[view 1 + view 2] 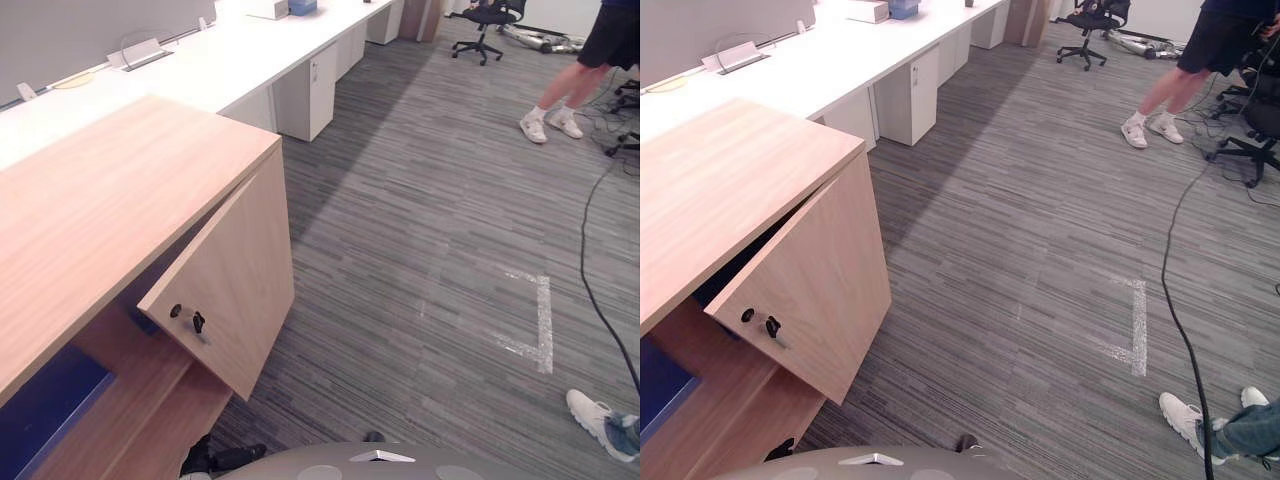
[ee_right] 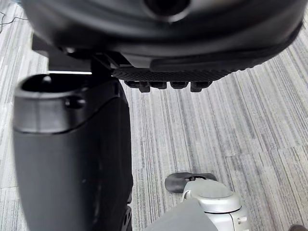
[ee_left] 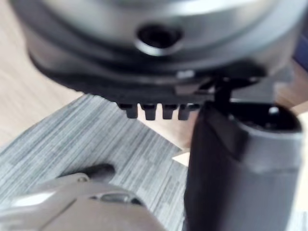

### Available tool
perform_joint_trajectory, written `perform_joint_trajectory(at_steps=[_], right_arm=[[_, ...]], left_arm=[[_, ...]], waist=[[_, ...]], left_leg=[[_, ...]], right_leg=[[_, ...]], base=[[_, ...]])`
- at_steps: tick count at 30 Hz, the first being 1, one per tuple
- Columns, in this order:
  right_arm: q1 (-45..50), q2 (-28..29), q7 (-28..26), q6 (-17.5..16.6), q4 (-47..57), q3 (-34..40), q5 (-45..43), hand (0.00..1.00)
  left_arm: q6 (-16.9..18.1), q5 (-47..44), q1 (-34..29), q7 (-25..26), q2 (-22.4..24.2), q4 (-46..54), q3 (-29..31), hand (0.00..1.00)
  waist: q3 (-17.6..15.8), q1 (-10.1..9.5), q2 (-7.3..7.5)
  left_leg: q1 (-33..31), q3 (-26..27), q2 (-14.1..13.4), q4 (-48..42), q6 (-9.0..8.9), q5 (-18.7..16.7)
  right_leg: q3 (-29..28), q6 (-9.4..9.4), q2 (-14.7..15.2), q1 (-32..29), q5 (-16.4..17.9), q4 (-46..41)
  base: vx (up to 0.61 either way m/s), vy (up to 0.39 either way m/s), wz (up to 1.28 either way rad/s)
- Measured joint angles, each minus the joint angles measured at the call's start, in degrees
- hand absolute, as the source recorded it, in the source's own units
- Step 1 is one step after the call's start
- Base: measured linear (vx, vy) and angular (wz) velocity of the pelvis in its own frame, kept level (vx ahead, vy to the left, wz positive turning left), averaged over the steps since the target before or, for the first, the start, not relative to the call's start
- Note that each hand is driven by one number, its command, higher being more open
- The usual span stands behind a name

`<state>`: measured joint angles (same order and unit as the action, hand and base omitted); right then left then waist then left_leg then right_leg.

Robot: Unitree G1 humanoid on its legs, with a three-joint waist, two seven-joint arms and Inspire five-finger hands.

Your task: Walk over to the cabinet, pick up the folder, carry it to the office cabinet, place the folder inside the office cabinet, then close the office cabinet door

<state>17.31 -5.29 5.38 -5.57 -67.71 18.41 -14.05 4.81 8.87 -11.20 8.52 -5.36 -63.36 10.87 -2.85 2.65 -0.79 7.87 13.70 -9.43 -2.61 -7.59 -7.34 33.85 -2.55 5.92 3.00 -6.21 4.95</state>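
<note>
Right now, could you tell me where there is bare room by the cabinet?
The cabinet top is bare, up to the white desk behind. The carpet right of the half-open door is free as far as the tape mark. Inside, a blue folder takes up only part of the shelf.

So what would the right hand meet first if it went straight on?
Probably the grey carpet: the right hand points down at it with nothing between, though depth is unclear.

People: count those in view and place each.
2. One person in black shorts stands far off, by the black office chair. A second person shows at the near right edge, only shoes and a trouser leg. Others may be hidden.
</note>
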Motion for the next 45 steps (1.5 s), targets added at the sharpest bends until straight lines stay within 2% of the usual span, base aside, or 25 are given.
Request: perform_joint_trajectory(at_steps=[8,12,14,15,17,18,19,20,21,22,23,24,26,27,28,30,31,32,33,35,37,41,43,44,45], right_arm=[[-0.1,-2.2,-0.1,0.0,1.2,-1.5,0.3,1.00],[-0.1,-3.4,-0.2,0.6,1.2,-1.9,0.9,1.00],[-0.1,-4.4,-0.6,1.3,1.3,-0.7,2.1,1.00],[0.2,-5.0,-1.3,1.3,1.8,0.2,2.3,1.00],[0.6,-5.8,-2.4,1.3,3.4,1.0,2.5,1.00],[0.6,-5.9,-2.8,1.2,4.8,1.2,3.2,1.00],[0.5,-5.5,-2.8,1.2,5.7,1.2,4.1,1.00],[0.4,-5.3,-2.8,1.2,5.8,1.3,4.4,1.00],[-0.1,-4.8,-2.6,1.2,5.8,1.4,4.5,1.00],[-0.4,-4.1,-2.4,1.2,5.8,1.5,4.5,1.00],[-0.8,-3.1,-1.8,1.3,5.5,1.5,4.5,1.00],[-1.1,-2.6,-1.3,1.5,5.3,1.5,4.5,1.00],[-1.7,-1.2,-0.1,1.9,5.3,1.9,4.5,1.00],[-1.7,-0.8,0.0,2.0,5.3,1.8,4.5,1.00],[-1.7,-0.7,0.4,2.2,5.3,1.4,4.6,1.00],[-1.9,-0.7,1.5,2.5,5.2,0.2,4.7,1.00],[-1.9,-0.7,1.8,2.5,5.2,-0.4,4.8,1.00],[-2.2,-0.7,2.6,2.6,4.4,-2.0,5.0,1.00],[-2.5,-0.7,2.6,2.7,3.8,-2.0,4.9,1.00],[-2.3,-0.8,2.8,2.6,2.7,-1.0,4.6,1.00],[-2.4,-0.8,2.9,2.5,2.2,-0.4,4.6,1.00],[-2.5,-0.6,3.9,2.6,1.9,-0.4,4.7,1.00],[-2.8,-0.5,4.1,2.5,1.2,-0.1,4.7,1.00],[-3.0,-0.1,4.1,2.6,1.0,0.9,4.8,1.00],[-3.2,0.3,4.2,2.6,1.0,2.1,4.8,1.00]], left_arm=[[0.2,-2.1,-0.3,-0.6,-1.4,1.1,-5.6,1.00],[0.2,-2.1,-0.1,-1.1,-1.5,1.1,-5.8,1.00],[0.2,-2.0,0.0,-1.4,-1.5,1.3,-6.9,1.00],[0.2,-2.0,-0.1,-1.5,-1.7,1.6,-7.8,1.00],[0.2,-2.0,-0.3,-1.5,-1.9,2.1,-8.6,1.00],[0.2,-2.0,-0.5,-1.7,-2.5,2.7,-9.4,1.00],[0.2,-2.1,-1.0,-1.9,-3.0,3.8,-10.3,1.00],[0.2,-2.0,-1.3,-2.1,-3.3,4.5,-10.6,1.00],[0.2,-2.0,-1.8,-2.4,-3.7,5.8,-11.3,1.00],[0.2,-2.1,-1.8,-2.6,-3.9,6.5,-11.9,1.00],[0.2,-2.2,-1.8,-2.9,-4.1,7.7,-12.3,1.00],[0.2,-2.5,-1.7,-3.1,-4.2,8.3,-12.3,1.00],[0.0,-2.6,-2.0,-3.5,-4.3,10.2,-12.1,1.00],[-0.1,-2.7,-2.4,-3.7,-4.2,11.3,-12.0,1.00],[-0.1,-2.7,-2.9,-3.9,-4.2,12.5,-11.6,1.00],[-0.1,-2.7,-3.6,-4.1,-4.0,13.6,-10.0,1.00],[-0.1,-2.8,-3.6,-4.1,-4.0,13.9,-9.7,1.00],[0.1,-4.3,-3.6,-4.1,-3.8,14.7,-7.9,1.00],[0.0,-4.7,-3.3,-3.9,-3.6,14.4,-7.3,1.00],[-0.1,-7.1,-3.5,-3.3,-1.8,14.1,-5.1,1.00],[-0.2,-9.2,-4.3,-2.4,-0.5,14.1,-3.1,1.00],[-0.1,-12.9,-4.8,-1.3,0.5,13.7,-0.9,1.00],[-0.1,-13.8,-4.8,-0.9,0.9,13.6,0.5,1.00],[-0.1,-13.9,-4.8,-0.4,1.0,13.3,1.0,1.00],[-0.1,-14.6,-4.6,-0.2,1.0,13.2,1.4,1.00]], waist=[[-0.1,-0.47,-0.13],[-0.1,-0.44,-0.17],[-0.3,-0.30,-0.55],[-0.3,0.15,-0.56],[-0.3,0.37,-0.52],[-0.5,0.33,-0.09],[-0.5,0.24,0.33],[-0.6,0.25,0.59],[-0.5,0.25,0.88],[-0.6,0.28,0.82],[-0.6,0.32,0.84],[-0.5,0.30,0.97],[-0.6,0.12,1.85],[-0.8,-0.13,1.74],[-0.7,-0.72,2.05],[-0.7,-1.73,2.74],[-0.6,-2.04,3.11],[-0.7,-2.67,4.18],[-0.7,-2.55,4.33],[-1.2,-2.42,3.56],[-1.4,-2.61,3.45],[-2.3,-4.18,2.80],[-2.9,-4.26,3.06],[-3.4,-4.17,3.29],[-3.6,-4.01,3.36]], left_leg=[[-1.4,-3.5,2.5,1.8,1.35,1.3],[-1.5,-5.6,4.3,1.9,2.39,1.9],[-1.4,-8.5,6.1,2.0,3.78,2.8],[-1.3,-10.8,7.4,2.0,4.33,3.2],[-1.3,-12.8,8.5,2.2,5.14,2.8],[-1.5,-14.0,9.4,2.4,5.82,3.3],[-1.6,-15.8,10.1,2.8,6.25,3.4],[-1.8,-16.4,10.3,2.8,6.46,3.5],[-2.7,-18.1,10.5,2.7,6.66,3.3],[-3.8,-19.7,10.6,2.7,6.72,3.6],[-5.6,-21.9,10.6,2.6,6.64,4.3],[-6.5,-23.0,10.7,2.3,6.43,4.6],[-8.9,-26.2,11.0,0.7,5.47,5.6],[-9.1,-27.8,10.3,0.7,4.78,6.2],[-9.0,-29.0,9.7,0.9,4.29,6.5],[-9.0,-30.7,9.1,1.2,3.31,7.1],[-9.3,-31.4,8.9,1.4,2.84,7.4],[-10.6,-34.0,8.7,2.0,1.14,8.5],[-11.1,-35.2,8.5,2.3,0.44,8.9],[-11.5,-37.6,6.8,4.5,-0.04,11.9],[-12.0,-39.2,5.7,5.1,-1.03,12.9],[-14.9,-42.7,5.6,5.0,-1.45,15.9],[-15.7,-41.7,6.1,5.4,-0.53,18.0],[-15.9,-36.0,6.4,6.2,2.26,20.1],[-16.9,-29.2,6.0,5.6,6.33,18.9]], right_leg=[[3.1,-1.07,2.6,-0.1,-0.8,0.0],[5.1,-2.01,4.4,0.8,-1.4,-0.4],[7.1,-3.23,7.7,1.1,0.2,-4.5],[8.7,-3.89,10.6,1.0,2.4,-9.5],[7.6,-2.92,14.1,-0.3,4.5,-16.5],[4.0,-1.83,16.1,-2.1,5.0,-21.0],[-1.6,-1.11,16.3,-3.0,4.7,-22.5],[-4.2,-0.99,16.1,-3.2,4.7,-22.7],[-9.2,-0.44,15.2,-3.6,5.0,-22.5],[-12.9,0.56,13.9,-4.0,5.8,-22.1],[-17.7,2.37,11.9,-3.9,7.4,-20.3],[-20.1,2.31,11.2,-3.8,8.1,-19.4],[-24.8,1.03,9.9,-3.7,9.4,-19.1],[-25.8,-0.04,9.0,-3.5,10.2,-20.3],[-25.5,-1.77,8.5,-2.4,11.4,-20.3],[-23.0,-3.38,8.2,-0.7,13.7,-19.3],[-22.0,-3.57,8.0,-0.3,14.6,-18.9],[-18.9,-5.16,7.6,0.6,17.9,-17.3],[-17.7,-5.76,7.3,0.8,18.6,-16.8],[-12.8,-4.74,5.4,2.2,19.2,-16.9],[-9.6,-4.33,4.2,3.4,19.4,-16.9],[-3.1,-3.84,2.4,4.8,19.6,-16.9],[-0.3,-3.60,2.4,5.7,19.8,-17.0],[1.4,-3.03,3.0,6.2,20.0,-17.0],[3.3,-2.67,3.3,6.3,19.8,-17.0]], base=[[-0.01,0.094,0.24],[0.03,0.084,0.25],[0.03,0.136,0.72],[0.02,0.181,0.88],[0.00,0.175,0.80],[-0.04,0.167,0.65],[-0.04,0.151,0.61],[-0.04,0.094,0.59],[-0.03,0.026,0.60],[-0.02,-0.004,0.83],[-0.01,-0.071,0.79],[0.02,-0.119,0.90],[0.02,-0.167,0.85],[0.02,-0.205,0.82],[0.01,-0.197,0.67],[-0.02,-0.199,0.50],[-0.08,-0.261,0.69],[-0.09,-0.217,0.68],[-0.11,-0.216,0.84],[-0.11,-0.173,0.98],[-0.08,-0.120,0.90],[-0.07,-0.070,0.88],[-0.08,0.005,0.84],[-0.09,0.026,0.71],[-0.13,0.030,0.97]])
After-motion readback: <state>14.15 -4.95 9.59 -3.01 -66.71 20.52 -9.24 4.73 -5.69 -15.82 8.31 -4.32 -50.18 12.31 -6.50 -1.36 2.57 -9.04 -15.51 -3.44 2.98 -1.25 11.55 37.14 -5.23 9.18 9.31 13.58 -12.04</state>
